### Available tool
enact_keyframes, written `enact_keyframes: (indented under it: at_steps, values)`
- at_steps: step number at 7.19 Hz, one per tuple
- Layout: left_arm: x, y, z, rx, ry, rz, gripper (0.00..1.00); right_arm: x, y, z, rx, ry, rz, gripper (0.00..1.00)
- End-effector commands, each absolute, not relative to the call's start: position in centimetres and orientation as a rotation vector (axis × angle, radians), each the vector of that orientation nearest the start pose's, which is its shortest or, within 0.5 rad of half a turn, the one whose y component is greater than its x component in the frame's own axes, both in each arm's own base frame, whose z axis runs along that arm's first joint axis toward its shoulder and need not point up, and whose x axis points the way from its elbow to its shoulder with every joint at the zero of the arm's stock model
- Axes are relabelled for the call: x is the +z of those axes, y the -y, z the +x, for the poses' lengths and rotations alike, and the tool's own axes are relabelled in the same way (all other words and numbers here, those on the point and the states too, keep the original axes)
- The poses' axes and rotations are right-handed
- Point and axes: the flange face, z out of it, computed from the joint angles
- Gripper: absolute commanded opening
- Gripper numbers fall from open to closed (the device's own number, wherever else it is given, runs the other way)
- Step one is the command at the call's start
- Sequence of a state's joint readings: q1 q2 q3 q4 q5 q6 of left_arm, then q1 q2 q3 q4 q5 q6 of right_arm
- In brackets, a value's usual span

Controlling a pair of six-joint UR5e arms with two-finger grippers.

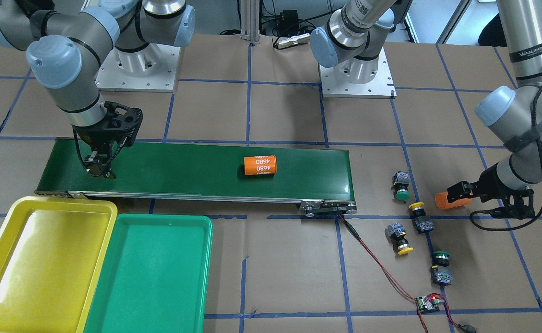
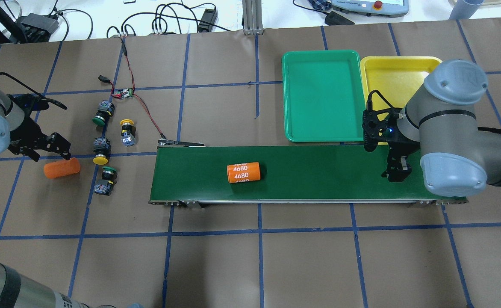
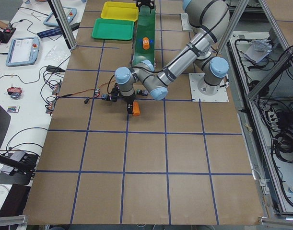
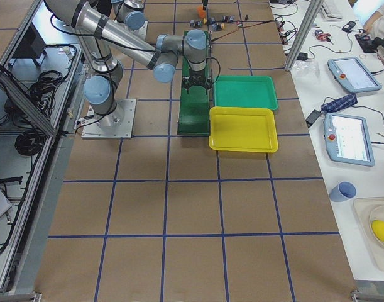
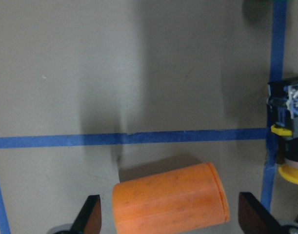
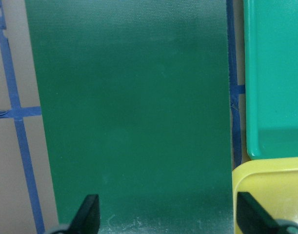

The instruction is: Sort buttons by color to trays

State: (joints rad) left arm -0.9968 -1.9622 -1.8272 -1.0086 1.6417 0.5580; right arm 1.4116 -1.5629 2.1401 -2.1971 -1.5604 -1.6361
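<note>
Left hand (image 5: 170, 217) wide, above orange cylinder (image 5: 170, 200) on surface (image 5: 90, 73); buttons (image 2: 101, 147) near. Right hand (image 6: 168, 217) wide above belt (image 6: 129, 97), yellow tray (image 6: 270, 195) beside.

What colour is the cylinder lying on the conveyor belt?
Orange cylinder, white 4680 print; the overhead exterior view shows it best.

Buttons: four, black bodies with grey-blue blocks, lying on their sides, apart, at 9 o'clock of the surface (image 2: 233, 256) seen from overhead.
Far green button (image 2: 100, 114): cluster's 11 o'clock, cap toward 6.
Far yellow button (image 2: 127, 130): 2 o'clock, cap toward 12.
Near yellow button (image 2: 101, 152): 8 o'clock, cap toward 6.
Near green button (image 2: 106, 179): 6 o'clock, cap toward 12.
Green tray (image 2: 323, 96): shallow, at 1 o'clock.
Yellow tray (image 2: 398, 72): glossy, edge to edge at its 3 o'clock.
</note>
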Motion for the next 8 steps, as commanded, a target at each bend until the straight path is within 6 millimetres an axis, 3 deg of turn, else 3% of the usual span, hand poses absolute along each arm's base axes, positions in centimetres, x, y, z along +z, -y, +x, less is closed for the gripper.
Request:
enact_keyframes:
  at_steps: [1,3,5,8]
  values:
    - [20.9,54.3,19.9,0.182,-3.133,-0.036,1.00,27.8,45.3,5.4,-0.058,-2.295,-2.191,1.00]
    - [20.2,54.1,19.9,0.201,-3.139,-0.043,1.00,27.4,45.1,4.0,-0.046,-2.301,-2.178,1.00]
    - [19.4,54.1,20.2,0.217,-3.145,-0.047,1.00,26.7,44.9,0.5,-0.033,-2.329,-2.125,1.00]
    - [18.6,54.1,20.2,0.237,-3.153,-0.046,1.00,25.9,44.3,0.0,-0.025,-2.284,-2.157,1.00]
